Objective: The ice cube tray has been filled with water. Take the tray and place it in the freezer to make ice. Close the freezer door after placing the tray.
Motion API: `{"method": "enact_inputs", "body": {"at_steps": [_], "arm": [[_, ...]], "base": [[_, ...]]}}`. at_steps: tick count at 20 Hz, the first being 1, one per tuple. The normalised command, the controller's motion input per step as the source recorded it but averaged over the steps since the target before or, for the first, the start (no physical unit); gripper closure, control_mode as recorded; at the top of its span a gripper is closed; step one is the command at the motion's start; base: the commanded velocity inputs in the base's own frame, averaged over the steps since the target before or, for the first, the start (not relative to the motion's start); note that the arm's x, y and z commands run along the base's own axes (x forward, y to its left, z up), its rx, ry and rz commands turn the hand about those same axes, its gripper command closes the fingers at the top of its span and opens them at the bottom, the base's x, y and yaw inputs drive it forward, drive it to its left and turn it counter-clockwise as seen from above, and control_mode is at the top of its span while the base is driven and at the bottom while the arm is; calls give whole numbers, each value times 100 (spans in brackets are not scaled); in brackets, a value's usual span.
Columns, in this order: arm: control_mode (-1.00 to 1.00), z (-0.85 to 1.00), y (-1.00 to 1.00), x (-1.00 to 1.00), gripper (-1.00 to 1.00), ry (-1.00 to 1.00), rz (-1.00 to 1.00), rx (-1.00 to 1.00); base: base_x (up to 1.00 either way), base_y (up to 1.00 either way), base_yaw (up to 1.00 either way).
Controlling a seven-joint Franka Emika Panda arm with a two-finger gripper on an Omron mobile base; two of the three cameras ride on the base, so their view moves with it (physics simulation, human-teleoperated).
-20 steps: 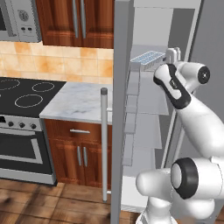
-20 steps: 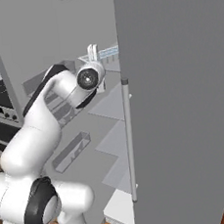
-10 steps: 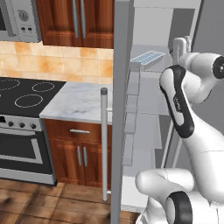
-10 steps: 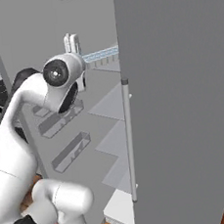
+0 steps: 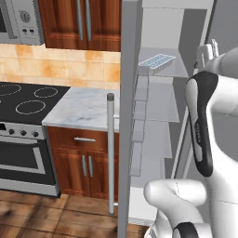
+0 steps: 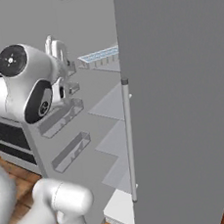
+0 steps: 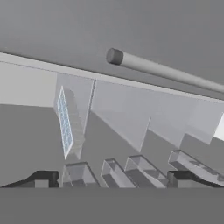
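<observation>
You can see the ice cube tray (image 5: 158,61) lying on the top shelf (image 5: 179,69) inside the freezer (image 6: 93,17). The freezer door (image 5: 128,116) stands open. Your gripper (image 7: 113,178) holds nothing, its jaws wide apart.

My arm (image 5: 204,130) has glossy white rounded links joined by dark grey joint bands, one bearing a faint marking. A black disc cap (image 6: 10,60) with a small central dot closes one joint. The fingers (image 7: 43,178) are small, dark and blocky.
</observation>
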Motion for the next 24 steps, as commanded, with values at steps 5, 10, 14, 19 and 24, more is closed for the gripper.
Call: {"method": "enact_inputs", "body": {"at_steps": [5,10,14,19,24], "arm": [[-100,-79,0,-99,-100,5,0,-11],[-100,-36,0,-83,-100,-3,0,-6],[-100,13,0,-57,-100,-3,0,0],[-100,14,0,-20,-100,4,0,0],[100,0,0,0,-100,0,0,0]], "base": [[0,0,0],[0,0,0],[0,0,0],[0,0,0],[-28,2,-5]]}}
